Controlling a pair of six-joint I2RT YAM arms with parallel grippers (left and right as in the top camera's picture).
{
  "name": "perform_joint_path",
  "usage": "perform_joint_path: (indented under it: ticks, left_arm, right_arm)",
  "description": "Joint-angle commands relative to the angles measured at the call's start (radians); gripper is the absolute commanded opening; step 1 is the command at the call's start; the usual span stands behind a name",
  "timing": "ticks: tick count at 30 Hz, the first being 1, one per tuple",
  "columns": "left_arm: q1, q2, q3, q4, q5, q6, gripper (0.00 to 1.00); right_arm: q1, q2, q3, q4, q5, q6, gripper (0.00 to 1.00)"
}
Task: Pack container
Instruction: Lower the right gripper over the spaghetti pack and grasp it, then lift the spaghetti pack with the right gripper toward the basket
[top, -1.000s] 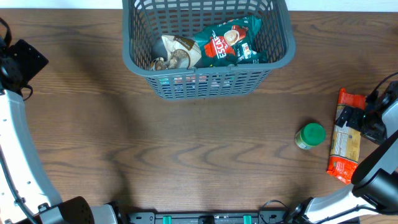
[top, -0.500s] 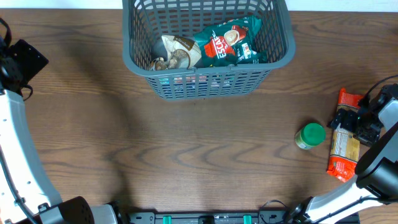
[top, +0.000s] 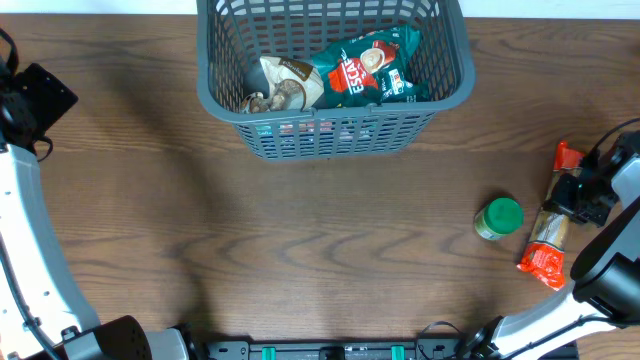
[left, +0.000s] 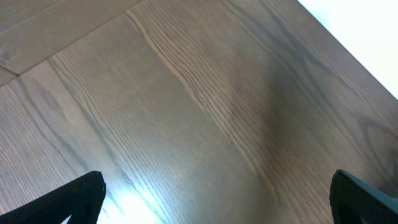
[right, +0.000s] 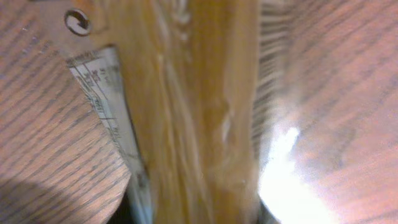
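Dark brown wood, its grain running in long wavy streaks with a dull sheen, makes up the worktop (top: 300, 240) that fills the overhead view. At its far edge, in the middle, stands the container (top: 330, 135), a big grey rectangular plastic basket with slotted lattice walls and a thick, rounded rim. Inside it lie two crinkled, glossy packets touching each other: a green and red packet (top: 370, 65) towards the right, and a pale packet (top: 285, 85) with brown printing to its left. Well apart from the basket, at the right edge of the worktop, a long narrow pasta packet (top: 550, 232) lies tilted, clear film over straw-yellow strands with orange-red ends. The right tool (top: 580, 195) is closed on it about halfway along, where the film looks pinched in; in the right wrist view the yellow strands and a white printed label run down the middle of the picture, blurred. Just beside the packet's left side stands a small round jar (top: 498, 218) with a smooth green lid. The left tool (left: 217, 196) hangs over bare wood at the left, its two dark fingertips spread wide apart, holding nothing.
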Motion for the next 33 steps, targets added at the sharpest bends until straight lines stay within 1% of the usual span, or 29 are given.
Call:
perform_joint_path:
  ticks: [1,7,12,26,33]
  left_arm:
    - [0.004,-0.001,-0.003,-0.003,-0.012,-0.006,0.99]
    - [0.004,-0.001,-0.003,-0.003,-0.012,-0.006,0.99]
    - [0.004,-0.001,-0.003,-0.003,-0.012,-0.006,0.99]
    - [0.005,-0.001,-0.003,-0.003,-0.012,-0.006,0.99]
    - [0.004,-0.001,-0.003,-0.003,-0.012,-0.006,0.99]
  right_arm:
    - [0.009,0.079,-0.048,-0.009,0.01,0.013,0.01]
    - [0.009,0.078,-0.04,-0.026,0.011,0.047,0.02]
    - [0.009,0.071,0.01,-0.073,0.027,0.07,0.01]
    - [0.01,0.003,0.296,-0.286,0.034,0.07,0.02]
    - [0.011,-0.058,0.449,-0.36,-0.046,0.065,0.02]
